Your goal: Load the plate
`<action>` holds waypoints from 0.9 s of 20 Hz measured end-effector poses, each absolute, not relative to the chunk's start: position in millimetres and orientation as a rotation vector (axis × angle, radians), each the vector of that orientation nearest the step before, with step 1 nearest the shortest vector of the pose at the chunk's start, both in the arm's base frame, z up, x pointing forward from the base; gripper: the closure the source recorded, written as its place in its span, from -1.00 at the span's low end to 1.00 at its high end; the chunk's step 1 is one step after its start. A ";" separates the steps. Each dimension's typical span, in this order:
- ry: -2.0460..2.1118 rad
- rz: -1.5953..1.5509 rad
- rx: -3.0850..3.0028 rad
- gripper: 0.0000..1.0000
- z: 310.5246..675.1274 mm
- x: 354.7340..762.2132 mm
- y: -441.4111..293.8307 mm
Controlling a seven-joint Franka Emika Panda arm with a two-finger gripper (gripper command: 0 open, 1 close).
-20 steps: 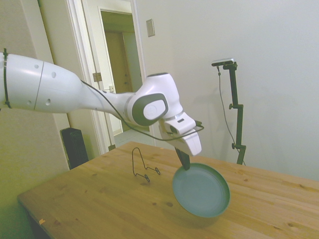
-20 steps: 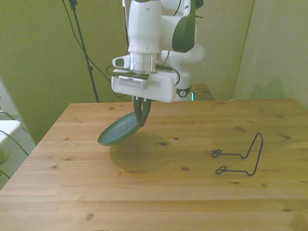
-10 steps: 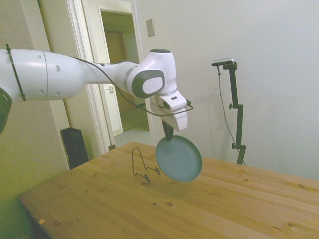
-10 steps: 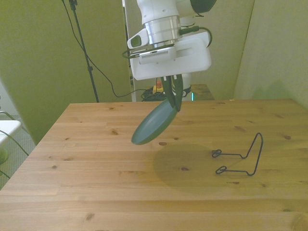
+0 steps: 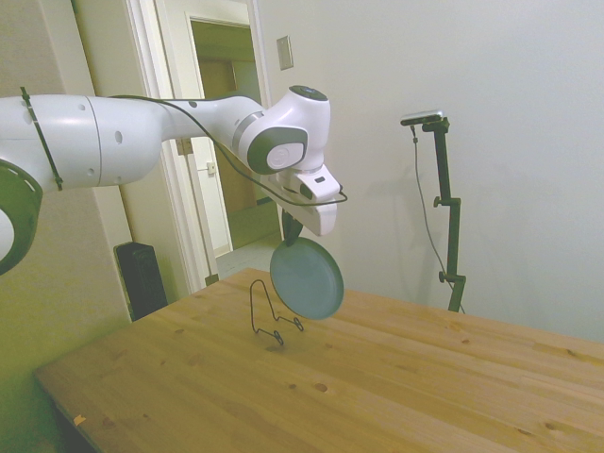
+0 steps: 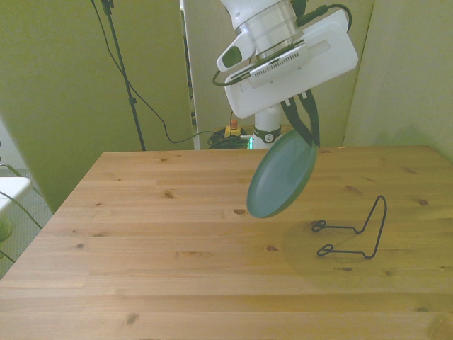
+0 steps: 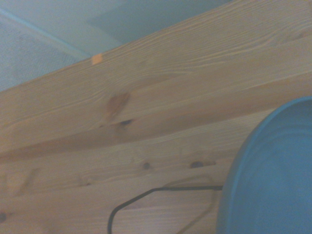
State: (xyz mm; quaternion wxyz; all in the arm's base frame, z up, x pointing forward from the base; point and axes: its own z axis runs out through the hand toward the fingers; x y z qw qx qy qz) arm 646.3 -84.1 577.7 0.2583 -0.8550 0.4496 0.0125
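The teal-green plate (image 5: 307,278) (image 6: 282,173) hangs in the air, tilted steeply on edge, well above the table. My gripper (image 5: 292,229) (image 6: 306,127) is shut on the plate's upper rim. A black wire rack (image 5: 269,309) (image 6: 357,230) stands on the table, below and just beside the plate, toward the front view's right. The wrist view shows the plate's rim (image 7: 273,175) close up with a piece of the wire rack (image 7: 146,200) beneath it.
The wooden table (image 6: 177,269) stretches wide on the front view's left of the rack. In the side view a doorway and a dark speaker (image 5: 142,278) stand beyond the table's far edge.
The arm has lifted the plate and carried it toward the front view's right, from mid-table to just beside the wire rack. The plate now hangs more upright.
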 end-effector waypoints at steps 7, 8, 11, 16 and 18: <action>1.123 0.159 -2.182 1.00 567.5 651.1 -65.5; 1.117 0.171 -2.165 1.00 563.9 653.8 -62.4; 1.102 0.189 -2.134 1.00 549.5 664.2 -50.3; 1.075 0.218 -2.102 1.00 521.6 683.2 -13.7; 1.063 0.224 -2.094 1.00 517.0 686.5 -1.2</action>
